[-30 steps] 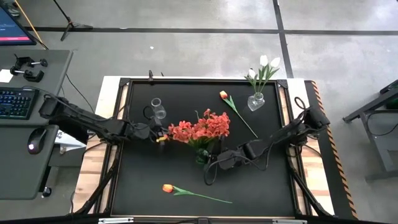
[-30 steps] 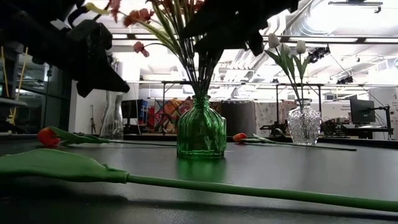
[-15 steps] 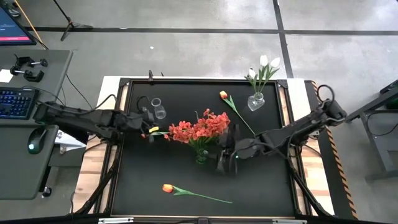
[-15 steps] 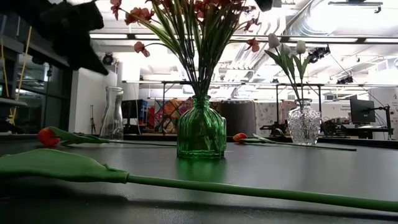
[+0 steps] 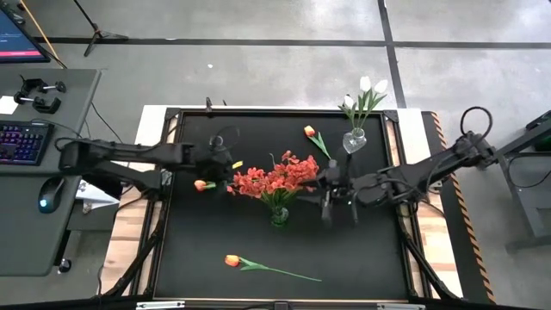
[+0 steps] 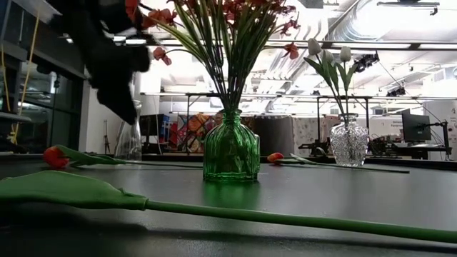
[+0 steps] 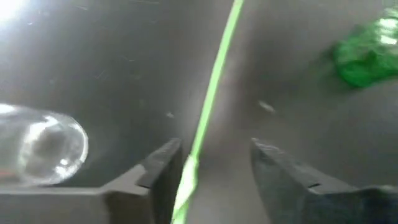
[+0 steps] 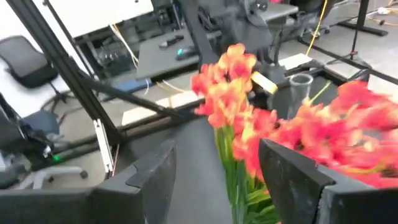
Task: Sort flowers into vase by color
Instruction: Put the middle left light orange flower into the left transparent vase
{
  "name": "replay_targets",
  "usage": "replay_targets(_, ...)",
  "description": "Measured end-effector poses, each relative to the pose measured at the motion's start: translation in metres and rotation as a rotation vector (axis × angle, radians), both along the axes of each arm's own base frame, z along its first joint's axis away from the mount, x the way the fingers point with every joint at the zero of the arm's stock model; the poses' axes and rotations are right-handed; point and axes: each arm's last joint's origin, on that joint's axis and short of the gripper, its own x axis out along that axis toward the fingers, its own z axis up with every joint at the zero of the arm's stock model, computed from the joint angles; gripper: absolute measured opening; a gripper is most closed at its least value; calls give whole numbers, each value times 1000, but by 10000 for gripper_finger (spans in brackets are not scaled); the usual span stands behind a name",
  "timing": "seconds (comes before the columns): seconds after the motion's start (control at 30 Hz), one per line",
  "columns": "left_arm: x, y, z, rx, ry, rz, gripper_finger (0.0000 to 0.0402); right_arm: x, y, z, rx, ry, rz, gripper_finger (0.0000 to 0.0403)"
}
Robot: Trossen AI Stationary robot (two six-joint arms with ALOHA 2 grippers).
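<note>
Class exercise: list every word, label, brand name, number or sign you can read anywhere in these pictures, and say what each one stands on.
No text can be read in any view.
Monitor at the top left corner of the high view: something shows on its screen, too small to read.
Keyboard: key legends too small to read.
Green vase, clear vases and flowers: no labels visible.

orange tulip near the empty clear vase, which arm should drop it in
Left. The left gripper is already open above the orange tulip stem beside the empty vase; the right gripper is open by the green vase.
</note>
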Motion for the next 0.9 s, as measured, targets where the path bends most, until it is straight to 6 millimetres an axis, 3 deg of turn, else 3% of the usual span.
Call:
replay_targets(0.1, 12, 12, -6, -43, 108, 74, 214, -9, -4, 11, 22, -45, -3, 216)
replay_targets(0.23, 22, 24, -4, -267, 173, 177, 233, -18, -8, 21, 40, -83, -7, 216)
replay_targets(0.33, 22, 25, 1, -426, 154, 106, 233, -20, -9, 22, 22, -85, -7, 216)
replay_targets(0.43, 17, 19, 10, -458, 194, -32, 232, -20, -9, 21, -3, -74, -2, 216)
replay_targets(0.57, 16, 6, 20, -375, 252, -216, 231, -20, -9, 17, -14, -33, -3, 216)
replay_targets(0.77, 24, -24, 28, 9, 277, -606, 221, -21, -9, 15, -21, -14, -2, 216)
replay_targets(0.9, 24, -44, 28, 105, 289, -754, 213, -21, -9, 15, -21, -14, -2, 216)
